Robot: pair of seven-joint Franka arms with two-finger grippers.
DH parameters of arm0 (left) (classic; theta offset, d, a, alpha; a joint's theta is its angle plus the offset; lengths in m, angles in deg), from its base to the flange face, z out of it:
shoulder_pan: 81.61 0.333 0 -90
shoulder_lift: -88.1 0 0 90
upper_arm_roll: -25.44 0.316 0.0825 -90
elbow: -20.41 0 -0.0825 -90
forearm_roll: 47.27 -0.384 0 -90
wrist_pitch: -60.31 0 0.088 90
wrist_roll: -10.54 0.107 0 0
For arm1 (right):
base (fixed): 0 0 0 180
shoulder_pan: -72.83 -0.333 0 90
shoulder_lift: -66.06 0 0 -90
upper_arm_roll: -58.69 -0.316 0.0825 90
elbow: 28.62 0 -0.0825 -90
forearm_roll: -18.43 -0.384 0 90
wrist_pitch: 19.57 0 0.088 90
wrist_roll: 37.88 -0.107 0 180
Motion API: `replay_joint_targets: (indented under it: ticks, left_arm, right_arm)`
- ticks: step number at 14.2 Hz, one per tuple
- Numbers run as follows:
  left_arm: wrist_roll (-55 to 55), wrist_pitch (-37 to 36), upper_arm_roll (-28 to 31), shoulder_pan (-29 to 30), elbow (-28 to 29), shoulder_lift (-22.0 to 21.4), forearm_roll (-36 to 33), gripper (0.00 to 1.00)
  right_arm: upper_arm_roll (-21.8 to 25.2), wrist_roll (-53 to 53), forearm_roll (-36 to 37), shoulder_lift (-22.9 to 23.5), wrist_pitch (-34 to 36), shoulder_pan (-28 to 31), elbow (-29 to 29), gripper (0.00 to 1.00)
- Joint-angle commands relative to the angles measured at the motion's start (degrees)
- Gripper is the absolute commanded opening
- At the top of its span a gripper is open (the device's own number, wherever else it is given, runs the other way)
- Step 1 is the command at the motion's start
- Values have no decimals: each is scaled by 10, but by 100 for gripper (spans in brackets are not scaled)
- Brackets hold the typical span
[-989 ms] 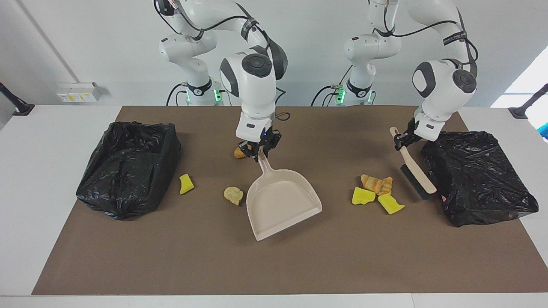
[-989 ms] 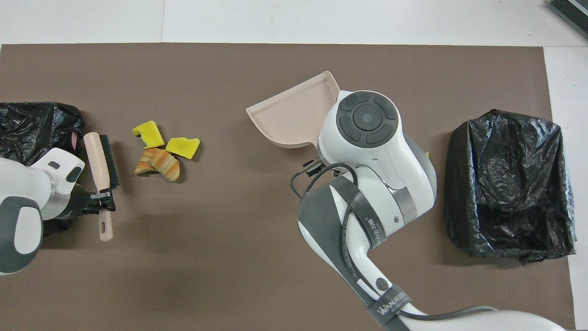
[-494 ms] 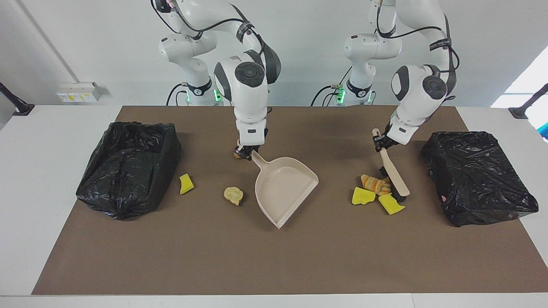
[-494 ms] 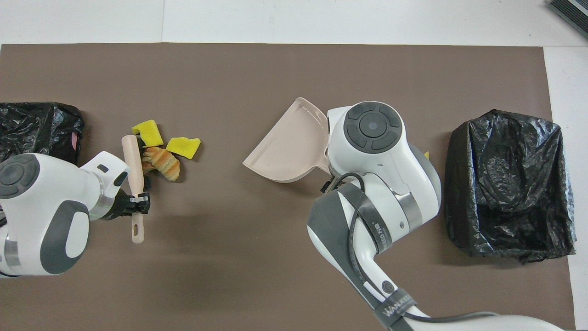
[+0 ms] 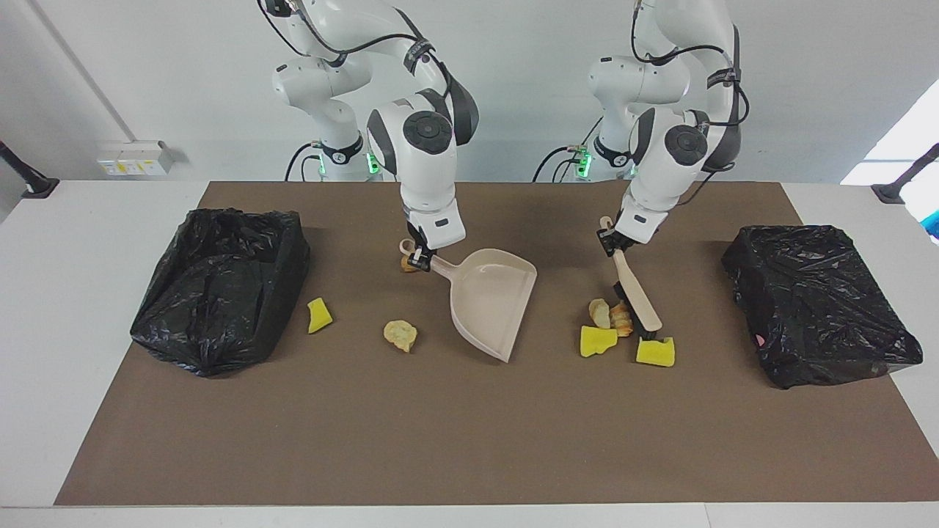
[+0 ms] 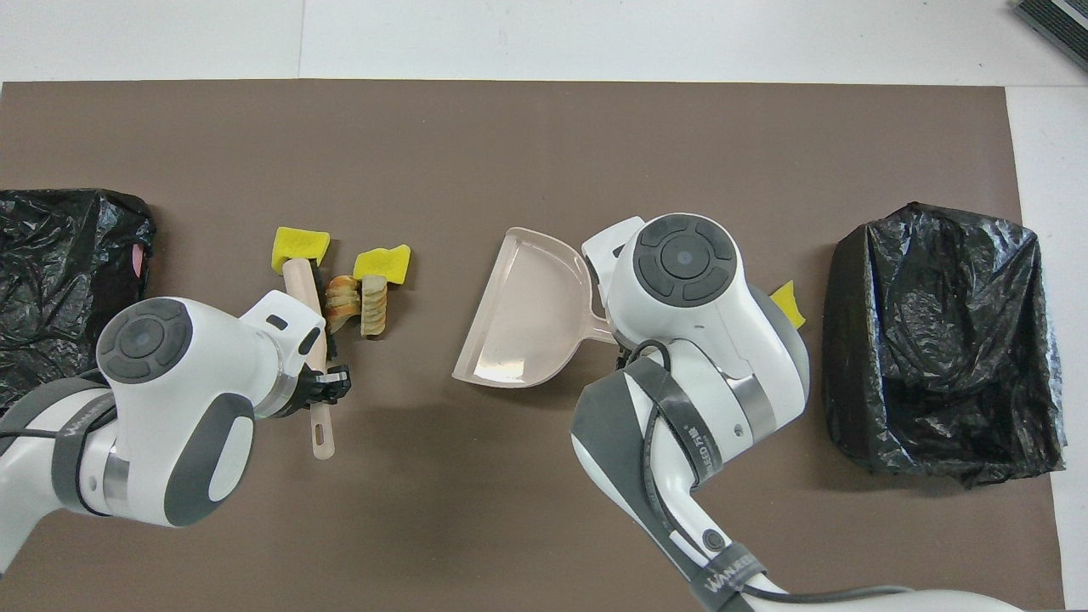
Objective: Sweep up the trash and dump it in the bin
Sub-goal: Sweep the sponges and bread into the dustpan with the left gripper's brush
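Brown mat is lying across the white tabletop, covering most of it, white margins showing at both ends. White wall is standing at the robots' end. Socket box is sitting on that wall near the right arm's end. Black clamp-like stand is sticking up at the tabletop edge at the right arm's end; another at the left arm's end. Dark ribbed object is poking into the corner of the overhead view, on the tabletop's edge farthest from the robots, mostly cut off so cannot tell what it is.
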Motion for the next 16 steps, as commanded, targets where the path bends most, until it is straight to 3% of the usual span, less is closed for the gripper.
replay_joint_targets:
  ticks: [1, 6, 11, 14, 16]
  left_arm:
    - [0, -16, 12, 3, -32, 7, 5, 0]
    - [94, -27, 14, 109, -84, 34, -42, 0]
    - [100, -26, 13, 108, -110, 52, -62, 0]
    - [211, 1, 14, 155, -133, 72, -121, 0]
    - [218, 11, 13, 153, -144, 89, -134, 0]
  right_arm:
    - [-2, 55, 8, -14, -26, 6, 30, 0]
    - [-3, 63, 74, 17, -49, -28, 30, 0]
    - [-3, 62, 80, 18, -49, -26, 30, 0]
    - [-3, 58, 80, 18, -49, -27, 30, 0]
    - [-3, 57, 80, 18, -49, -27, 30, 0]
